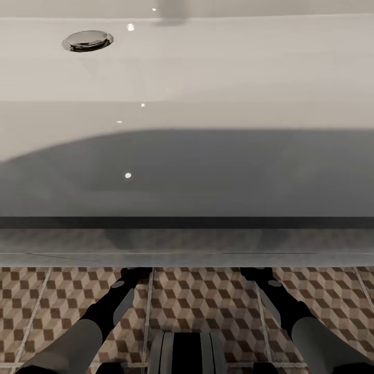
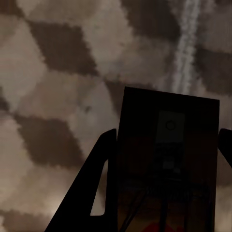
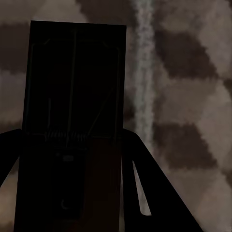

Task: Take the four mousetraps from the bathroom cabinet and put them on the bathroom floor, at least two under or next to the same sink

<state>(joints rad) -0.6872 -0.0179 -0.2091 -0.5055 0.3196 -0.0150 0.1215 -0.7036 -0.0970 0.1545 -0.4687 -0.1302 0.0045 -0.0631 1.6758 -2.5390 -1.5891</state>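
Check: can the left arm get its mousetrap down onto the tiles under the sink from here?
Probably yes. The left gripper holds a mousetrap just above the bathroom floor, reaching under the sink; nothing lies between trap and tiles.

The head view is bright across the top, where the white sink (image 1: 208,62) catches small glints and its chrome drain (image 1: 88,40) shines. A broad grey shadow covers the basin's lower half, curving up at the left, with a dark band beneath it. The floor (image 1: 208,301) below is evenly lit but soft. Both wrist views are dim and blurred: tiles smear into fuzzy diamonds, and the mousetraps (image 2: 169,169) (image 3: 72,121) and tool fingers (image 2: 92,193) (image 3: 150,193) are near-black silhouettes with faint detail.
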